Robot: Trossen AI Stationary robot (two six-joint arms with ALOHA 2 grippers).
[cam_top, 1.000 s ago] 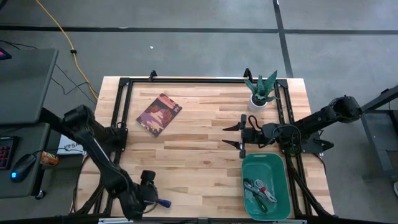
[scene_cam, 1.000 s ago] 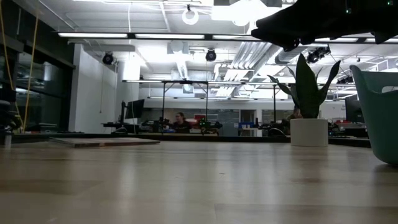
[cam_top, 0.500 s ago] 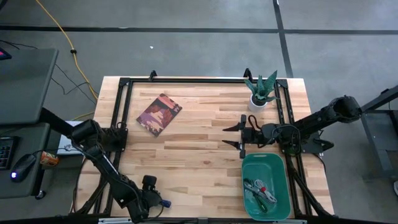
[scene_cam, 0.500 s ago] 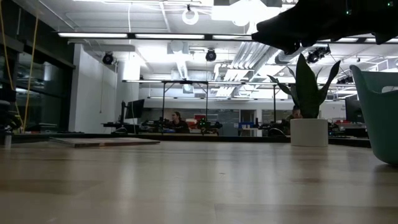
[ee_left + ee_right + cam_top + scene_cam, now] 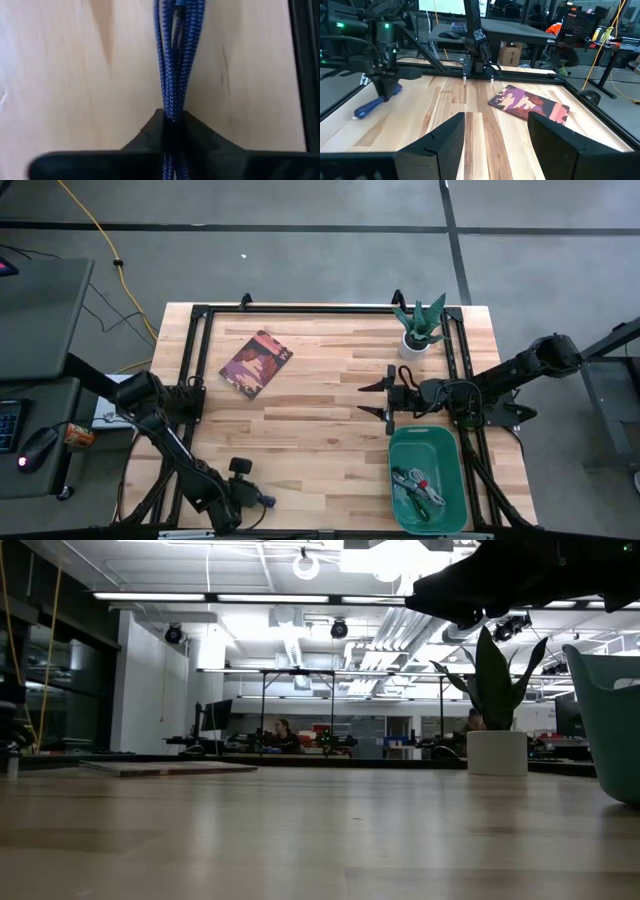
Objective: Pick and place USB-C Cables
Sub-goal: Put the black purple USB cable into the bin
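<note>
One cable left out: the blue cable (image 5: 176, 65), pinched between the left gripper (image 5: 243, 496) jaws near one end, the rest running straight out ahead of them, low over the table (image 5: 320, 440) at its near-left corner. I'd lift clear before swinging toward the bin (image 5: 448, 448) so the free end doesn't drag or snag. Three more cables (image 5: 418, 486) already lie in the bin. Right gripper (image 5: 388, 399) waits beside the bin, jaws spread, nothing between them.
</note>
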